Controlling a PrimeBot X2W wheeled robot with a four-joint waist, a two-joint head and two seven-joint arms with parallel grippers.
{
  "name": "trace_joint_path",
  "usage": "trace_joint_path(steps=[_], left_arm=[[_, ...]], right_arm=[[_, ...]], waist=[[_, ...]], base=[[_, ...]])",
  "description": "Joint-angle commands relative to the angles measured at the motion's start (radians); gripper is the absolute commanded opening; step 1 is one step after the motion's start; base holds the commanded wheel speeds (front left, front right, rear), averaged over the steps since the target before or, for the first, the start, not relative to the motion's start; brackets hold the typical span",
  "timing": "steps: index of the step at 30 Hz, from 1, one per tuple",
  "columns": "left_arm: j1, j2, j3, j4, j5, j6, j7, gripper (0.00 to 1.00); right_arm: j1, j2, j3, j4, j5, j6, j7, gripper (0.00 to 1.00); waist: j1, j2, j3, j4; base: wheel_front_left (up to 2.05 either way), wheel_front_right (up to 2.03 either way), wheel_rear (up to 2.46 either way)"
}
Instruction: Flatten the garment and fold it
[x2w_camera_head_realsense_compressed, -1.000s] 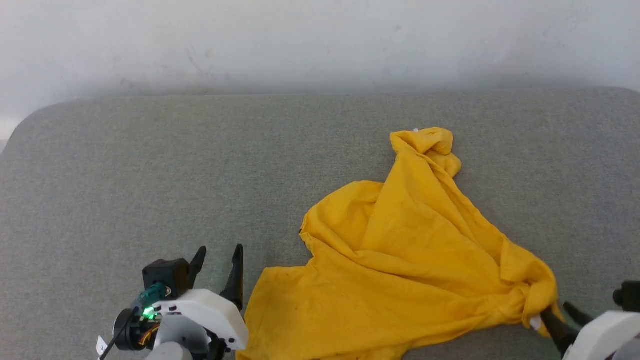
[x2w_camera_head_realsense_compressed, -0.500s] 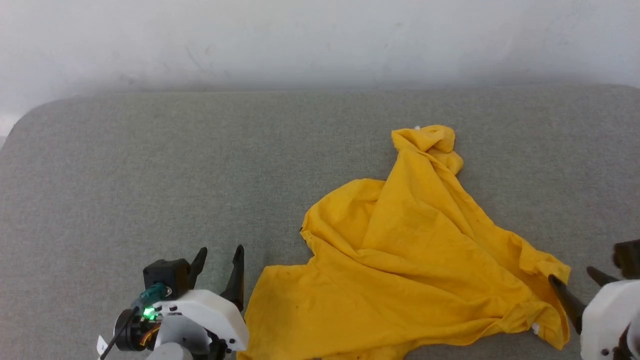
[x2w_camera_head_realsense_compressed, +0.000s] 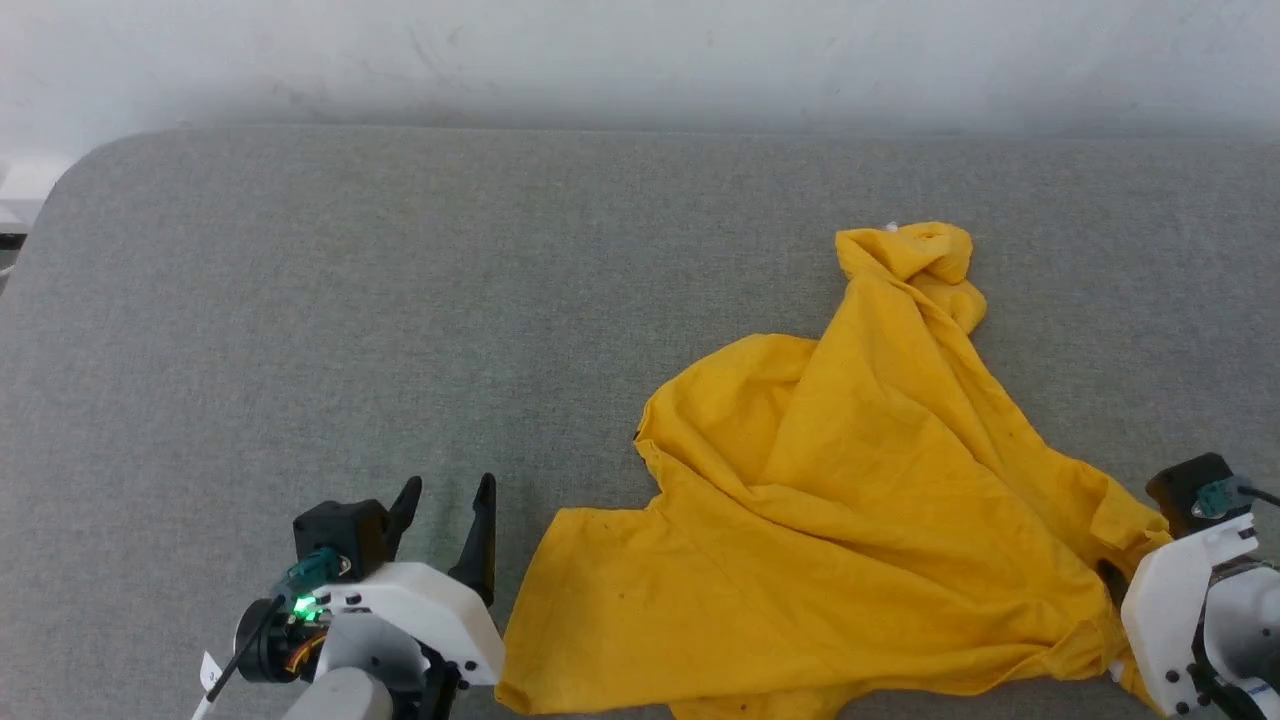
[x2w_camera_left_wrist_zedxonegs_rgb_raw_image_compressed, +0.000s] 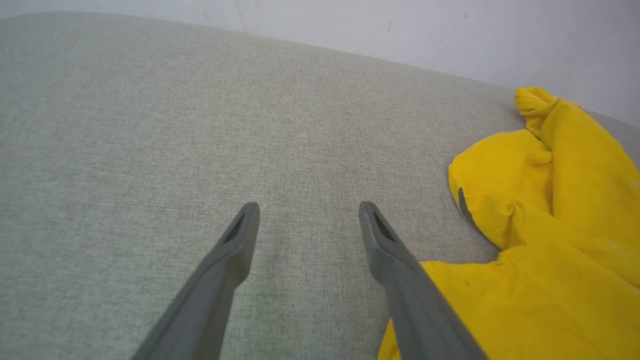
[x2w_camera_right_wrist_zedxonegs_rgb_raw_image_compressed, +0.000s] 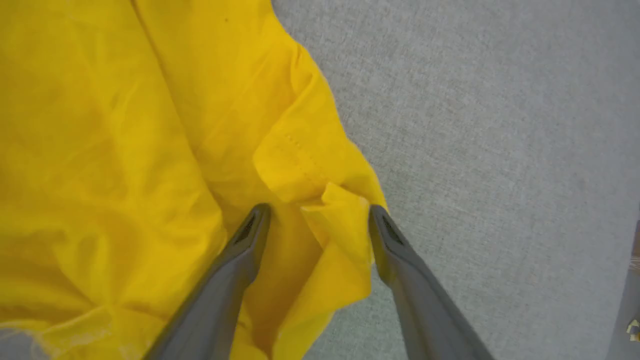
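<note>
text: none legible | label: white tag (x2w_camera_head_realsense_compressed: 207, 680) behind left gripper (x2w_camera_head_realsense_compressed: 450, 482), marking too small to read | brands, numbers, signs: none legible

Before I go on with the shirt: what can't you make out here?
Shirt underside: head view, covered by its own cloth.
Near hem: head view, cut off by the bottom edge.
Far bunched end: head view, too twisted to tell sleeve from collar.
Right gripper: right wrist view, open astride a fold; whether it touches is unclear.

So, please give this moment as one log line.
yellow T-shirt: crumpled on grey fabric surface | left gripper: open, beside shirt | right gripper: open, astride shirt edge
</note>
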Motion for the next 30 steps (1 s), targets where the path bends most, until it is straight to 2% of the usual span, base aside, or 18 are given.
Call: trace_joint_path(steps=[1,2,5,13,18,19,20,26,30], left_arm=[[-0.013,-0.001,-0.003,0.004,-0.003,-0.001,0.0,1.0],[-0.012,-0.001,-0.002,0.005,-0.004,-0.001,-0.001,1.0],[-0.002,0.001,0.0,0.009,-0.01,0.0,-0.003,1.0],[0.004,0.008,-0.002,0.008,-0.015,-0.002,-0.004,1.0],[0.0,0.009,-0.009,0.005,-0.014,-0.003,0.0,1.0],[0.0,0.009,-0.01,0.004,-0.014,-0.003,0.001,1.0],[0.002,0.009,-0.011,0.004,-0.015,-0.004,0.001,1.0],[0.022,0.026,-0.026,-0.018,-0.022,-0.013,0.025,1.0],[0.038,0.063,-0.057,-0.07,-0.033,-0.024,0.12,1.0]], right_arm=[[-0.017,0.008,-0.008,0.014,-0.001,-0.001,-0.012,0.39],[-0.021,0.014,-0.02,0.021,0.0,-0.001,-0.025,0.0],[-0.022,0.039,-0.082,0.027,0.008,-0.001,-0.056,0.0],[0.023,0.116,-0.354,0.055,0.078,-0.001,-0.088,0.0],[0.016,0.114,-0.412,0.131,0.066,-0.001,-0.133,0.0],[0.013,0.114,-0.413,0.143,0.061,-0.001,-0.146,0.76],[0.006,0.121,-0.416,0.152,0.063,-0.001,-0.157,1.0],[-0.014,0.136,-0.426,0.156,0.041,-0.001,-0.242,1.0],[-0.011,0.16,-0.444,0.092,0.016,-0.001,-0.302,1.0]], waist=[[-0.0001,0.0,0.005,0.006],[-0.0001,0.0,0.004,0.003],[-0.0001,0.0,-0.007,-0.013],[-0.0001,0.0,-0.028,-0.06],[-0.0001,0.0,-0.023,-0.064],[-0.0001,0.0,-0.024,-0.063],[-0.0001,0.0,-0.025,-0.062],[-0.0001,0.0,-0.054,-0.063],[-0.0001,0.0,-0.067,-0.069]], base=[[0.0,0.0,0.0],[0.0,0.0,0.0],[0.0,0.0,0.0],[0.0,0.0,0.0],[0.0,0.0,0.0],[0.0,0.0,0.0],[0.0,0.0,0.0],[0.0,0.0,0.0],[0.0,0.0,0.0]])
